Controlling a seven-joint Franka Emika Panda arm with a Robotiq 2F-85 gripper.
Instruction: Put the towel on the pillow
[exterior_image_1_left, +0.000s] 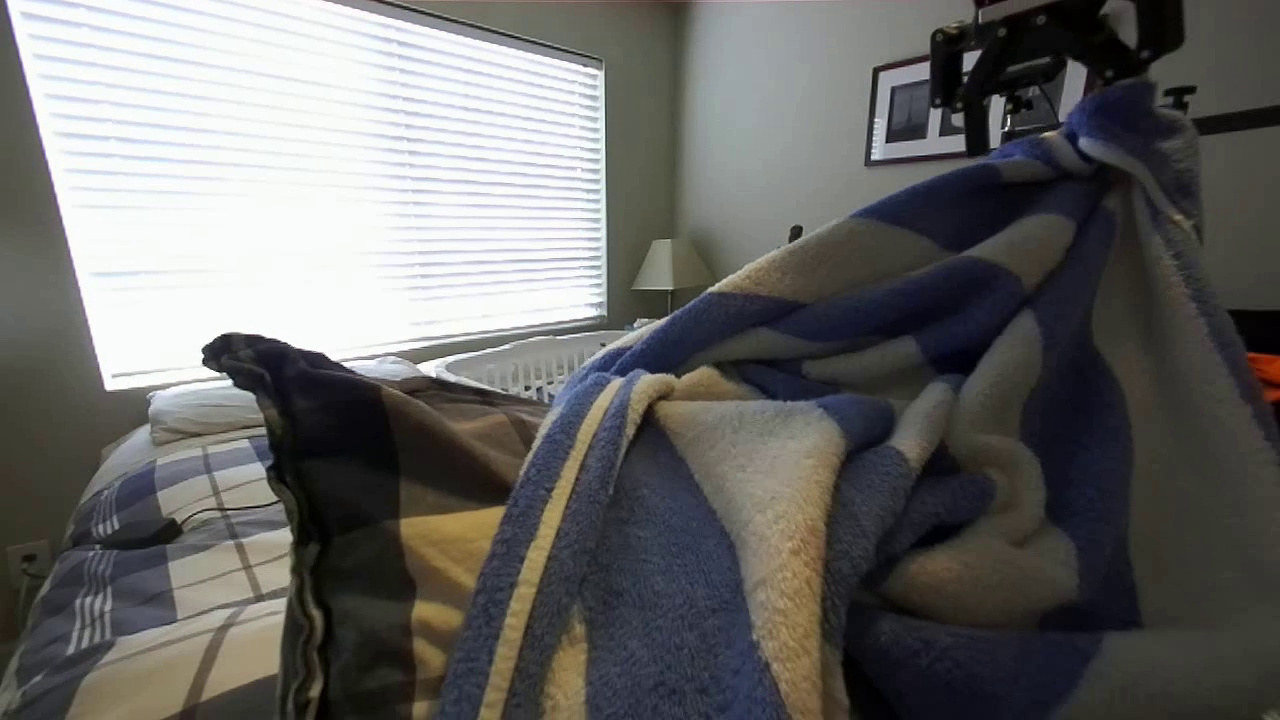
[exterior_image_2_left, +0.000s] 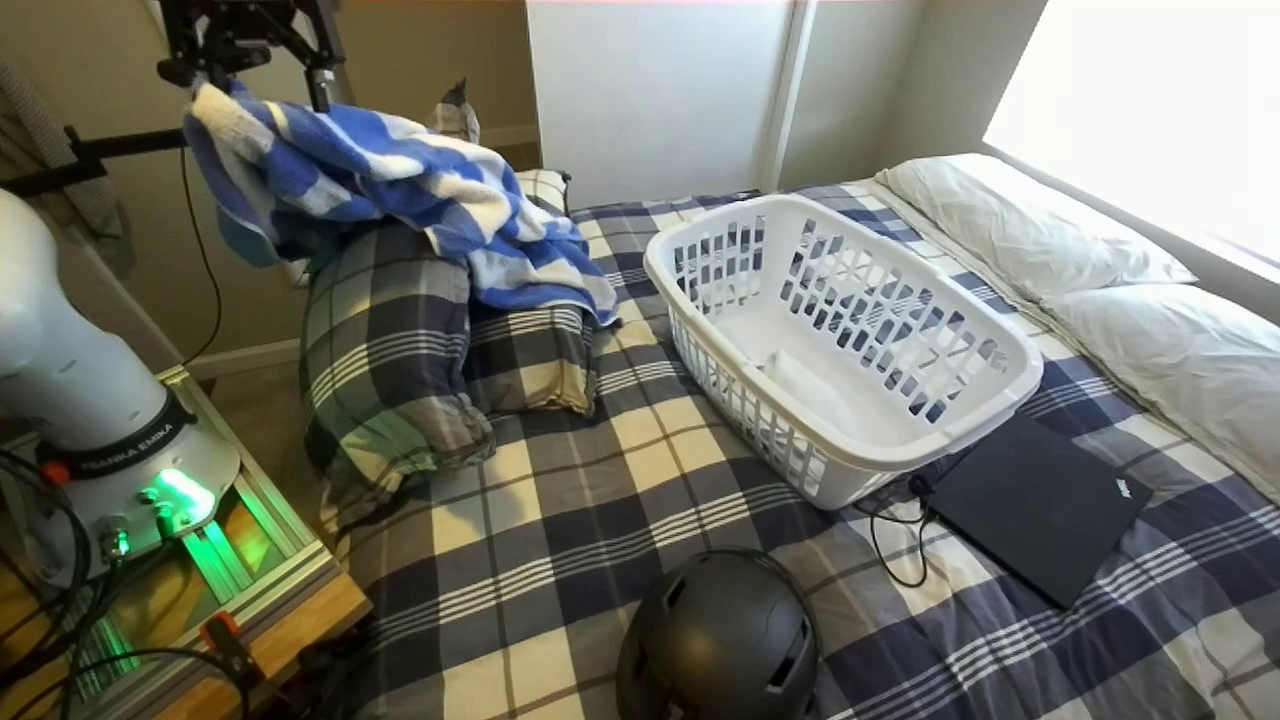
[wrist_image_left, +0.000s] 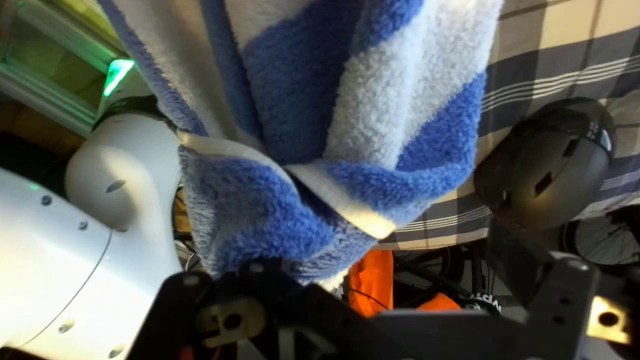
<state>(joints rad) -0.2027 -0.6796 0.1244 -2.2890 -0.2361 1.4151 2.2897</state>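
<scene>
Towel (exterior_image_2_left: 440, 185) is draped over plaid pillows (exterior_image_2_left: 390, 310) at edge of bed (exterior_image_2_left: 540, 590) nearest arm (exterior_image_2_left: 70, 360), pillows likely set there for reach; towel's upper end is hung high from hand (exterior_image_1_left: 1050, 118), probably raised so folds fall across pillows; jaws are spread wide, nothing clenched between; cloth is seemingly snagged on one jaw, other jaw bare; towel probably needs to be shaken loose.

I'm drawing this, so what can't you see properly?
How the towel hangs from the tool: its folds hide the spot in an exterior view.
The tool's top: cut off by the upper edge, both exterior views.
Plaid pillows: partly covered by the towel in an exterior view.
Framed picture: partly behind the tool in an exterior view.
Laptop logo: too small in an exterior view.
</scene>
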